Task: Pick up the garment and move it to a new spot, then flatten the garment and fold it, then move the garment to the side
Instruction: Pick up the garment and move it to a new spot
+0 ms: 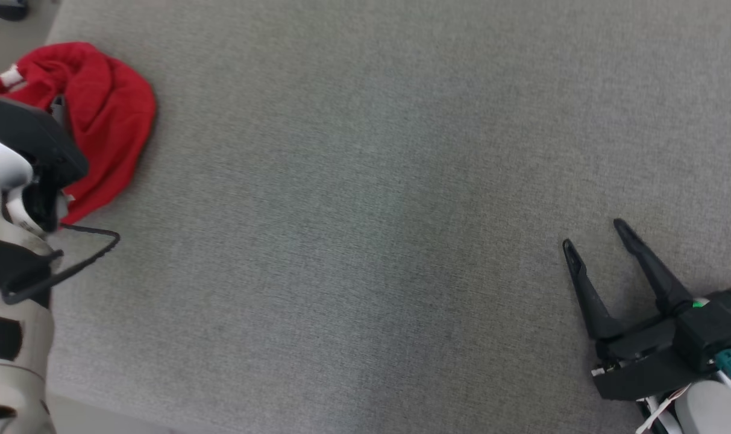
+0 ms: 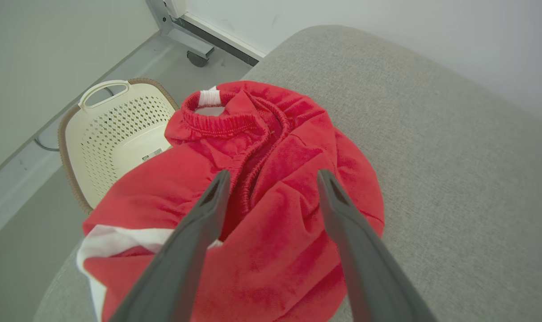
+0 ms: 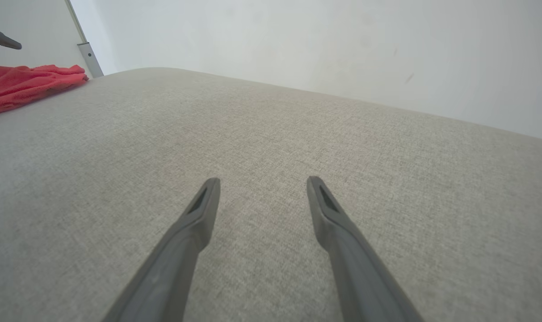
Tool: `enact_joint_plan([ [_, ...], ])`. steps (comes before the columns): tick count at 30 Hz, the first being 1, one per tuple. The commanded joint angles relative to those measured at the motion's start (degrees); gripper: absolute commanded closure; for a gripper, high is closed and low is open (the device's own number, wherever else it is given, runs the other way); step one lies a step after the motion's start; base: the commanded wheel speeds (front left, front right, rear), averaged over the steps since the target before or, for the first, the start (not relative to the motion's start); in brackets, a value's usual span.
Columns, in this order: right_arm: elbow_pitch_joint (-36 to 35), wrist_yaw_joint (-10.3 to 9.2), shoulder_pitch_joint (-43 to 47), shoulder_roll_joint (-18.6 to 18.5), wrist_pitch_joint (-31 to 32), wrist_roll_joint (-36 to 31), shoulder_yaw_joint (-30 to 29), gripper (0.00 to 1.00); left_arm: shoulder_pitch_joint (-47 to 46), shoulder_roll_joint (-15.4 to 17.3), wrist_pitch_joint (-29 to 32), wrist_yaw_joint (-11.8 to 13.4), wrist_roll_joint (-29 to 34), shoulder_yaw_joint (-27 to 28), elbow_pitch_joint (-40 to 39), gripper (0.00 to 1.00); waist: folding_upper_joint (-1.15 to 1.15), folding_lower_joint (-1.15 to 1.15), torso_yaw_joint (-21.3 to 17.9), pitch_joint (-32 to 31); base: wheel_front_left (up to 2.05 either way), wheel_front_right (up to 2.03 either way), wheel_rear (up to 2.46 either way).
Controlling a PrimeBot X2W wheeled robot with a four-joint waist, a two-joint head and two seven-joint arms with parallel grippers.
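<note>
Because the red garment [image 1: 106, 114] lies bunched in a heap at the far left corner of the grey cushion [image 1: 365, 241], the left gripper [image 2: 274, 176] is held directly over it. Its two fingers are spread wide and aimed at the folds just below the elastic waistband. Nothing is gripped, and whether the tips touch the cloth cannot be told. This pose is judged to be the start of the pick-up, with the jaws set to close on a thick gather of fabric.

The right gripper [image 1: 595, 235] is kept at the near right, well apart from the garment, with its jaws open and empty over bare cushion. It is probably parked clear until flattening is called for. A pale perforated basket [image 2: 119, 134] is seen on the floor beyond the garment's corner.
</note>
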Motion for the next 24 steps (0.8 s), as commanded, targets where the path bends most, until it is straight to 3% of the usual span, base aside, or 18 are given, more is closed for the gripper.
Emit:
enact_joint_plan([
  [1, 0.7, -0.15, -0.4, -0.6, 0.0, 0.0, -0.1, 0.0, -1.1, 0.6, 0.6, 0.3, 0.8, -0.4, 0.6, 0.0, -0.01, -0.01, -1.8, 2.8, 0.0, 0.0, 0.0],
  [7, 1.5, -0.17, -1.8, -0.6, 0.2, 0.0, 0.5, 0.0, -4.2, 2.2, 6.6, 1.2, 1.7, -2.0, 5.9, 0.0, -0.01, -0.01, -2.8, 5.0, 0.0, 0.0, 0.0],
  [16, 2.3, -0.21, -2.2, -0.5, 0.5, 0.3, 0.4, 0.0, -3.7, 2.4, 12.9, -0.5, -0.4, -1.8, 9.9, 0.0, -0.01, -0.01, -4.1, 6.8, 0.0, 0.0, 0.0],
  [17, 2.3, -0.21, -2.2, -0.5, 0.5, 0.3, 0.3, 0.0, -3.4, 2.1, 13.2, -1.1, -0.9, -1.6, 10.2, 0.64, -0.01, -0.01, -4.1, 6.8, 0.0, 0.0, 0.0],
  [18, 2.4, -0.22, -2.3, -0.5, 0.5, 0.3, 0.2, 0.0, -3.1, 1.9, 13.3, -1.6, -1.1, -1.6, 10.3, 1.0, -0.01, -0.01, -4.2, 6.7, 0.0, 0.0, 0.0],
  [20, 2.6, -0.22, -2.5, -0.4, 0.5, 0.4, 0.3, 0.0, -2.9, 2.4, 10.3, -2.2, -1.0, -1.8, 9.3, 1.0, -0.01, -0.01, -4.2, 6.3, 0.0, 0.0, 0.0],
  [24, 2.4, -0.21, -2.4, 0.6, 0.5, 0.8, 0.2, 0.0, -2.2, 3.8, -1.9, -3.0, 0.0, -2.2, 5.2, 1.0, -0.01, -0.01, -4.2, 4.7, 0.0, 0.0, 0.0],
])
